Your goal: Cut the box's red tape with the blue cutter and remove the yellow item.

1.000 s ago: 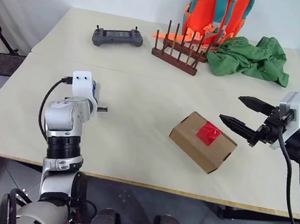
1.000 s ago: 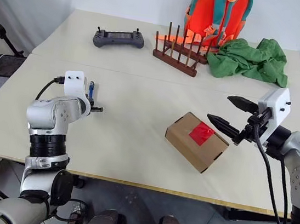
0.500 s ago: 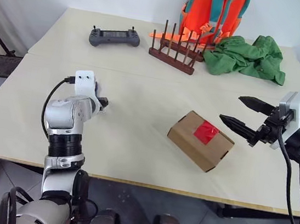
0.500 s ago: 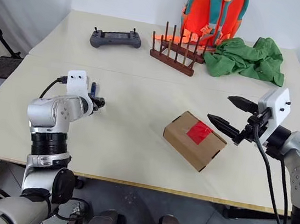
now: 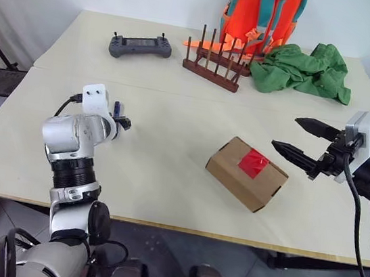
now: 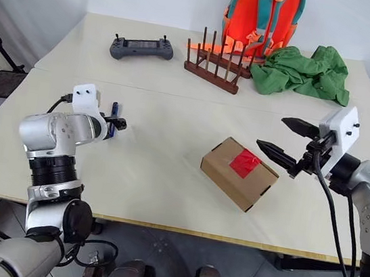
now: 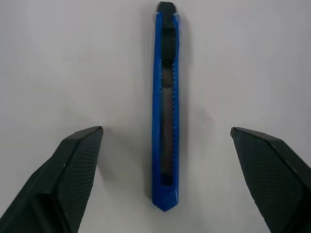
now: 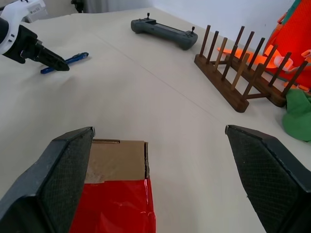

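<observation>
Left gripper: fingers spread wide, blue cutter lying flat on the table between them, touched by neither. Right gripper: fingers also wide apart, holding nothing, hovering just beside the box on its right. Box closed, red tape intact across its top. Farther back: grey controller, wooden rack, green cloth, orange backpack.
</observation>
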Robot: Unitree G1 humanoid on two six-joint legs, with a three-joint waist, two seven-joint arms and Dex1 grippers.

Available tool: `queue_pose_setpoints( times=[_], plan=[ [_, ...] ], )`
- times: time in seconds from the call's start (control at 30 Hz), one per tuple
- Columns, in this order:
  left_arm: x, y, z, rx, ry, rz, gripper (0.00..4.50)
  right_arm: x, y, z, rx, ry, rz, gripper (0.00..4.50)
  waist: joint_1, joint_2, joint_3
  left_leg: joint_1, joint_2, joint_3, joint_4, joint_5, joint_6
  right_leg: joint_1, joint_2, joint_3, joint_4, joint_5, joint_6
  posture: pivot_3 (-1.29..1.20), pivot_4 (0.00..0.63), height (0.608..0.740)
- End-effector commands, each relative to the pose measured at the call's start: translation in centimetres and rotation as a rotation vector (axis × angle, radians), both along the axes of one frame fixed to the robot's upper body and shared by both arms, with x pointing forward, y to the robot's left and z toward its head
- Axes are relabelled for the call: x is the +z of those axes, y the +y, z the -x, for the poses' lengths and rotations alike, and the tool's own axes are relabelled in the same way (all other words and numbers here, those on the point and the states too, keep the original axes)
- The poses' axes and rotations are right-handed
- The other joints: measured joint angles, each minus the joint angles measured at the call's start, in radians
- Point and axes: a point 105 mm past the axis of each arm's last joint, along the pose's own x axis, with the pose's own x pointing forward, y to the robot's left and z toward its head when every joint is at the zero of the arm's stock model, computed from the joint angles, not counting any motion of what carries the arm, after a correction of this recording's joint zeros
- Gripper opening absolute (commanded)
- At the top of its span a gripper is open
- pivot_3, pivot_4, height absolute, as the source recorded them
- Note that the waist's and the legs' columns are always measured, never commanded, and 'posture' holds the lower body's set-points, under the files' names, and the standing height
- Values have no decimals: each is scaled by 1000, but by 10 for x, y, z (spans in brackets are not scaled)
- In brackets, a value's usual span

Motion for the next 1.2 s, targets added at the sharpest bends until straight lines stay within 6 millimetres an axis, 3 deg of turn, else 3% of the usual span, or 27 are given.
queue_pose_setpoints(
  times=[0.03, 0.07, 0.4, 0.83, 1.0, 1.2],
  plan=[
    [-25, 17, 11, 35, 114, 1, 4479, 13, 0, 2, 7, -42, 27, 4500, -1, 0, 0, 0, 0, 0, 0, 0, 0, 0, 0, 0, 0, 0, 0, 0, 150, 740],
    [-27, 18, 11, 32, 122, -3, 4479, 13, 0, 2, 7, -41, 27, 4500, -1, 0, 0, 0, 0, 0, 0, 0, 0, 0, 0, 0, 0, 0, 0, 0, 150, 740],
    [-33, 15, 8, -7, 145, -22, 1464, 13, 0, 0, 6, -40, 35, 4500, 4, 1, -1, 1, -1, 1, 0, 0, 0, 0, -1, 1, 1, 0, 0, 0, 150, 740],
    [-23, 18, 1, -25, 118, -70, 1464, 13, 0, 0, 1, -42, 36, 4500, 7, 2, -1, 1, -1, 1, 1, 1, 0, 0, -1, 1, 1, 0, 0, 0, 150, 740],
    [-20, 17, 2, -41, 117, -94, 395, 14, 1, 0, 2, -45, 35, 4500, 7, 2, -1, 1, -1, 1, 1, 1, 0, 0, -1, 1, 1, 0, 0, 0, 150, 740],
    [-10, 18, -2, -124, 62, -145, 395, 17, 3, 1, 9, -60, 32, 4500, 6, 2, -1, 1, -1, 1, 1, 1, 0, 0, -1, 1, 1, 0, 0, 0, 150, 740]
  ],
)
